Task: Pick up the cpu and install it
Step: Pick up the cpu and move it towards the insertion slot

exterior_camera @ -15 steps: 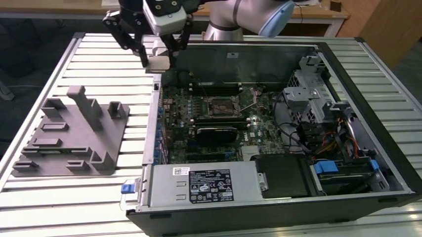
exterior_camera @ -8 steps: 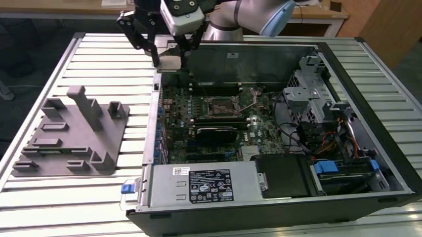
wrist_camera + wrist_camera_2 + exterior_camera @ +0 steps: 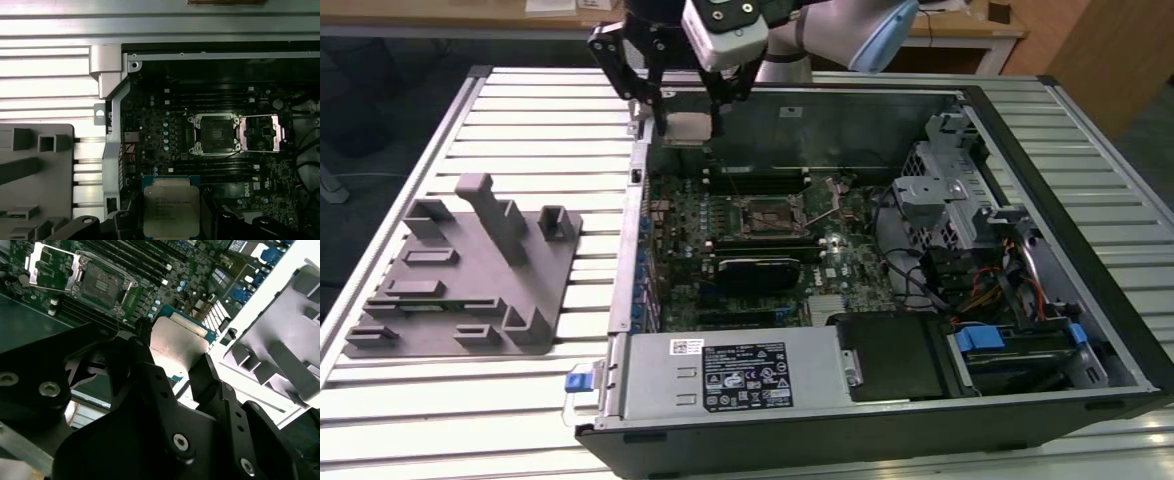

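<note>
Part open, the hand (image 3: 683,116) is clamped on two opposite edges of the cpu (image 3: 684,128). The chip is held with its silver lid facing up toward the wrist. This edge grip is judged to be chosen so that the underside is left untouched and the lid is left free.

The cpu is carried in the air, not yet seated. In the exterior view it is found beyond the socket (image 3: 767,215), toward the far wall of the computer case (image 3: 1014,130) and off to the exterior view's left. It is well apart from the socket and raised above the motherboard (image 3: 720,260).

In the first wrist view the cpu (image 3: 171,210) and the socket (image 3: 216,132) are both seen from above, with a stretch of board between them. The chip's edges are seen roughly square to the socket frame, and this is judged to suit a straight placement.

The socket's metal load plate (image 3: 260,134) is swung open and laid to the side away from the cpu. The contact field is thus left bare and ready to receive a chip. In the second wrist view the black fingers (image 3: 205,370) are seen pressed against the chip's (image 3: 177,347) rim.

A grey moulded fixture (image 3: 467,270) is set on the slatted table (image 3: 520,100) outside the case. It lies farther from the socket than the cpu, on the same side.
</note>
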Available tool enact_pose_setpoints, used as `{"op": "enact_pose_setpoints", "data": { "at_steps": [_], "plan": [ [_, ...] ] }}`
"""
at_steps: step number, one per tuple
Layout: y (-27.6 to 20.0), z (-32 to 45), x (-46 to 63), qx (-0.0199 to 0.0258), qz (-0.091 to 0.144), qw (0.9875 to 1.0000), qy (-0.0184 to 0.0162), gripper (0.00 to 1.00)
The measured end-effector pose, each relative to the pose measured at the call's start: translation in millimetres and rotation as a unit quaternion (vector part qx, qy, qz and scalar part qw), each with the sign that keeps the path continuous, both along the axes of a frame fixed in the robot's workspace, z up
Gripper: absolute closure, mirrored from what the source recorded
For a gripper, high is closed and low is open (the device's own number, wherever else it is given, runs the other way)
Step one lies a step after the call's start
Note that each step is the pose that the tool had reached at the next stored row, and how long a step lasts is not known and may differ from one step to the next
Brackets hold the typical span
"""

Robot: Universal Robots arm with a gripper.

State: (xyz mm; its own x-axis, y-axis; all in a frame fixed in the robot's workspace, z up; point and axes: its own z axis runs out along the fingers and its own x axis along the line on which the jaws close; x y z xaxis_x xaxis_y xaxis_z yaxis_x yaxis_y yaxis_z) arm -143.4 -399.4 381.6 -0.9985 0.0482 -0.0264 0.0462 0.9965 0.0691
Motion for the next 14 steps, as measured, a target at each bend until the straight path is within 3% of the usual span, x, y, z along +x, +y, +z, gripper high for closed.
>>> {"op": "enact_pose_setpoints", "data": {
  "at_steps": [7,14],
  "plan": [
    [0.2,0.0,22.7,-0.0001,0.000,1.0000,0.0002,0.46],
    [0.2,-1.6,37.5,-0.0001,0.000,1.0000,0.0001,0.46]
  ]
}}
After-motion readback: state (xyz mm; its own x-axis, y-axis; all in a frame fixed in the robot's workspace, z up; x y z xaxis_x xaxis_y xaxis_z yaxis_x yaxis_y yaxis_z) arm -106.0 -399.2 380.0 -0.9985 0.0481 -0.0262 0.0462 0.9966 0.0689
